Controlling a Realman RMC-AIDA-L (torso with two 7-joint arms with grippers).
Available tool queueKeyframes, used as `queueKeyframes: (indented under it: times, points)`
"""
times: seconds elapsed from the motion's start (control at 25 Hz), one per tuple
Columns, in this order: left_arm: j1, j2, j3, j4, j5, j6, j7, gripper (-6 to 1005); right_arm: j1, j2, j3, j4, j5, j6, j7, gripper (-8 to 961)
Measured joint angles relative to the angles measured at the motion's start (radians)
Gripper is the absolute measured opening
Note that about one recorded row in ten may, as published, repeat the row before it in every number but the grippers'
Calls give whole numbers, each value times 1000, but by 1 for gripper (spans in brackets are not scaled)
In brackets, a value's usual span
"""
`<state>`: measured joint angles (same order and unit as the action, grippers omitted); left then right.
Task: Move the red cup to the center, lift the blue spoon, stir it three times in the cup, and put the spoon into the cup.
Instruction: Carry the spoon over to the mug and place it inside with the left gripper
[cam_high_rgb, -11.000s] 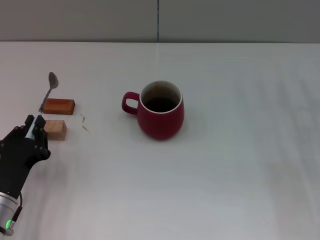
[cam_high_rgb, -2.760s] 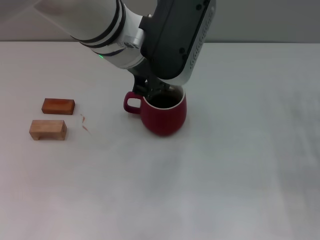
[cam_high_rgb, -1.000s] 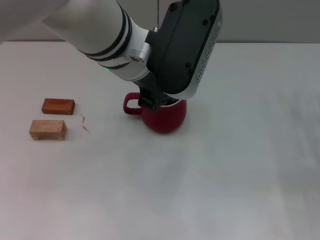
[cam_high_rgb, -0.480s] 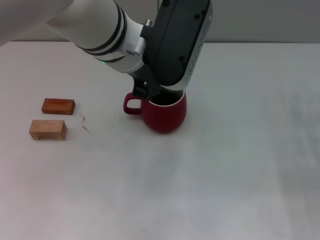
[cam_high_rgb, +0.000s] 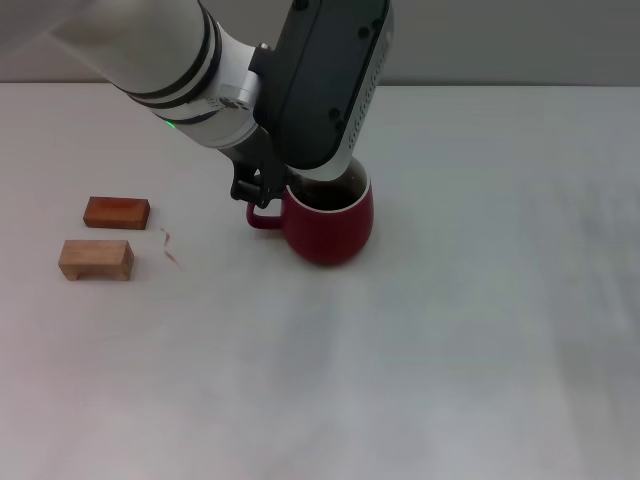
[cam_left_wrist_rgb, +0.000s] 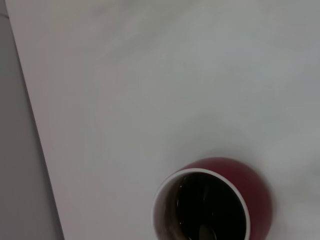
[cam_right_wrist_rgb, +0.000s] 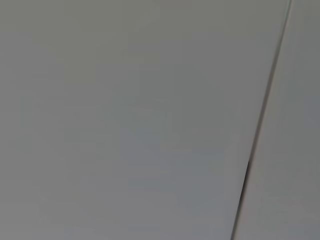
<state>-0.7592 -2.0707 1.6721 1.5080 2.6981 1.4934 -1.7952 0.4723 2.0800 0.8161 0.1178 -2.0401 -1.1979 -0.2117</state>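
Observation:
The red cup (cam_high_rgb: 332, 230) stands near the table's middle, its loop handle (cam_high_rgb: 262, 219) pointing to the view's left. My left arm reaches over it from the upper left and covers the rim's far-left part. My left gripper (cam_high_rgb: 257, 188) hangs just above the handle, at the cup's left edge. The left wrist view looks down into the red cup (cam_left_wrist_rgb: 250, 190): cream rim, dark inside. A dim grey oval low in that dark may be the blue spoon's bowl (cam_left_wrist_rgb: 204, 231); its handle is hidden in both views. My right gripper is out of view.
Two small wooden blocks lie at the left: a reddish one (cam_high_rgb: 117, 212) and a pale one (cam_high_rgb: 95, 259) in front of it. A tiny reddish scrap (cam_high_rgb: 170, 247) lies beside them. A grey wall runs behind the white table (cam_high_rgb: 480, 330).
Over the last second my left arm has risen and swung to the left across the cup, baring more of the rim. The cup and the blocks have stayed put.

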Motion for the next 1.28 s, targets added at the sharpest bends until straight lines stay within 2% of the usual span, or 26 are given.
queueKeyframes:
  times: [0.24, 0.52, 0.8, 1.04, 1.28]
  points:
    - [2, -1, -4, 24, -6, 67, -1, 211, 2, 0, 0, 0, 0, 1, 0, 616]
    - [5, -4, 6, 45, -59, 69, -2, 218, 2, 0, 0, 0, 0, 1, 0, 615]
    - [-10, -8, 37, 44, -94, -8, -3, 224, 2, 0, 0, 0, 0, 2, 0, 616]
    - [-13, -8, 70, -21, -91, -116, -1, 230, -5, 0, -11, 1, 0, 1, 0, 617]
    - [-17, -8, 61, -67, -74, -152, 12, 236, -8, 0, -11, -1, 0, 1, 0, 617]
